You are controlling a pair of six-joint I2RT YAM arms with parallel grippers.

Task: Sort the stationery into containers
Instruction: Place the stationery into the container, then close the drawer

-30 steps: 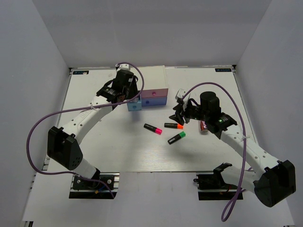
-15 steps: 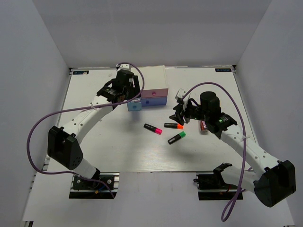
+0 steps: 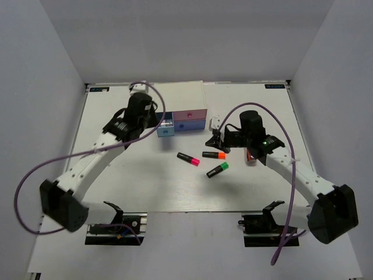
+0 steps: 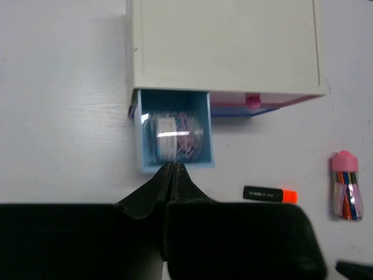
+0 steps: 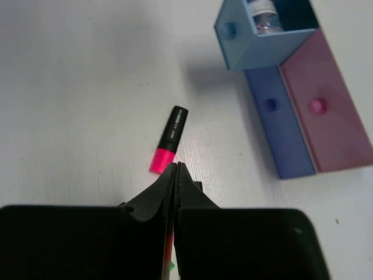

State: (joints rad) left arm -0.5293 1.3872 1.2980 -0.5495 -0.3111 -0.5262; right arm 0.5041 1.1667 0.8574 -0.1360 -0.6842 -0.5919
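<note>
Left fingers (image 4: 165, 182) are pressing together, empty, their tips sitting right at the front of the pulled-out light blue drawer (image 4: 140, 134) of the white chest (image 4: 227, 46). Right fingers (image 5: 168, 185) are pinching shut on nothing, hovering above the pink-capped highlighter (image 5: 168, 139) lying on the worktop (image 3: 145, 181).

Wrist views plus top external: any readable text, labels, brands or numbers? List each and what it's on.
No text can be read in any view.
Black highlighter with orange cap: pale print on the barrel, too small to read.
Black highlighter with pink cap: faint print along the barrel, blurred.
Small dark corner labels in the top external view: too small to read.
</note>
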